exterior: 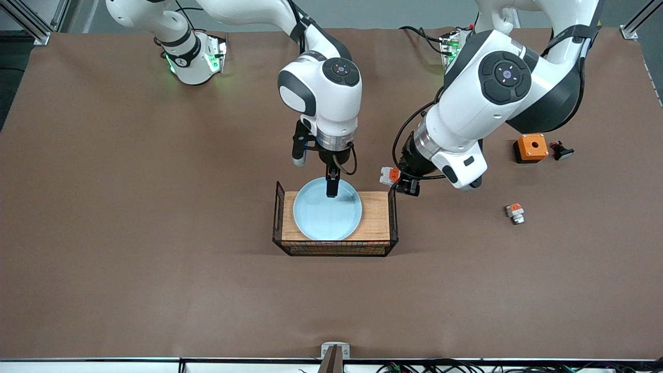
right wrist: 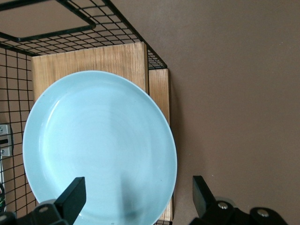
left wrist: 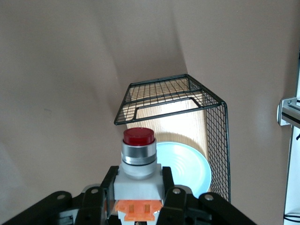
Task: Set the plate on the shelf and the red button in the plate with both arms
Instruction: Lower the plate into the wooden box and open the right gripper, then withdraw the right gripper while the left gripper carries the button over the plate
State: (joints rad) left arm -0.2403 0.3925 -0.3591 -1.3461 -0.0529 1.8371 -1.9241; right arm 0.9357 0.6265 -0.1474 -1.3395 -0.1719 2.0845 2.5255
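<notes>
The plate (exterior: 327,216) is seen lying flat on the wooden tray (exterior: 375,217), which sits on the bench (exterior: 155,233) near its middle. The right gripper (exterior: 331,189) is held just over the plate's rim; in the right wrist view its jaws are shown spread wide, straddling the rim (right wrist: 168,187) with nothing between them, a detail hidden in the front view. The red button (exterior: 388,175) is clamped in the left gripper (exterior: 398,178) above the bench beside the tray's mesh end wall (exterior: 393,215). Only the left wrist view reveals its dark red cap (left wrist: 138,136), silver collar and white body. A similar orange-and-white part (exterior: 515,213) and an orange box (exterior: 531,148) are shown only from the front.
</notes>
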